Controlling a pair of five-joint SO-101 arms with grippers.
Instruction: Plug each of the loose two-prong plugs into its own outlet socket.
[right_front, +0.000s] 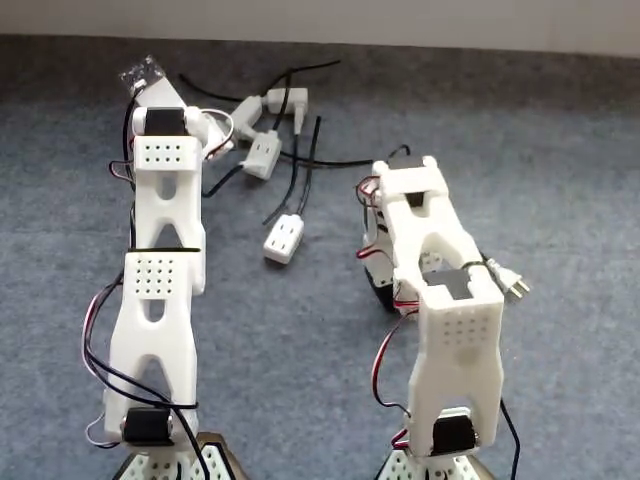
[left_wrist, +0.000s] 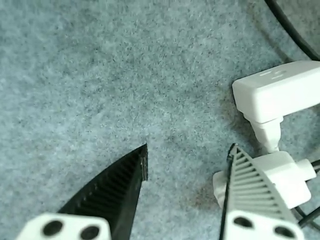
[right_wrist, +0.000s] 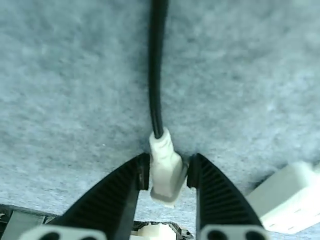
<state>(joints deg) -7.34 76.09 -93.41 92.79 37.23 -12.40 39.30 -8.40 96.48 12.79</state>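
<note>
Our right gripper (right_wrist: 168, 162) straddles a white plug (right_wrist: 165, 175) on the carpet (right_wrist: 60, 75). The free socket (right_front: 283, 238) lies between nine and ten o'clock of that arm. Drag from the black cord (right_wrist: 157, 75) could twist the plug, so its prongs miss the slots. Our left gripper (left_wrist: 188, 149) gapes wide, empty.

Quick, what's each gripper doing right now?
Left gripper: open, holding nothing.
Right gripper: part open around a white plug.
</note>
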